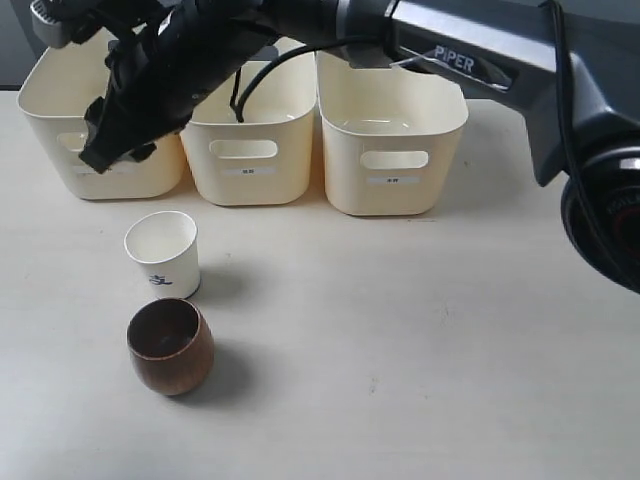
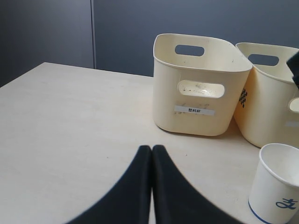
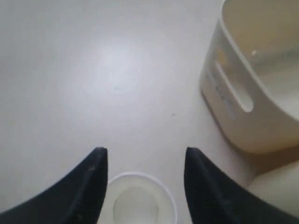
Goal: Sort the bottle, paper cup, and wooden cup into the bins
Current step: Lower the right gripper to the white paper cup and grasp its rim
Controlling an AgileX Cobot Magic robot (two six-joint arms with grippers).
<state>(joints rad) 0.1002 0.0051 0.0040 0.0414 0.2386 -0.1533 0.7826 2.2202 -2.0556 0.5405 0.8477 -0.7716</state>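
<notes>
The white paper cup [image 1: 162, 253] with a blue mark stands upright in front of the left bin [image 1: 60, 120]. The dark wooden cup [image 1: 170, 346] stands just in front of the paper cup. My right gripper [image 1: 118, 155] reaches across to the left bin's front and hangs open above the paper cup [image 3: 138, 198], whose rim shows below, between the fingers [image 3: 96, 172]. My left gripper [image 2: 152, 148] is shut and empty, low over the table, with the paper cup [image 2: 278, 191] off to one side. The bottle is not in view.
Three cream bins stand in a row at the back: the left one [image 2: 198, 84], the middle one [image 1: 250, 140] and the right one [image 1: 392, 140]. The right arm [image 1: 470, 60] spans over the bins. The arm's cable loops in front of the middle bin.
</notes>
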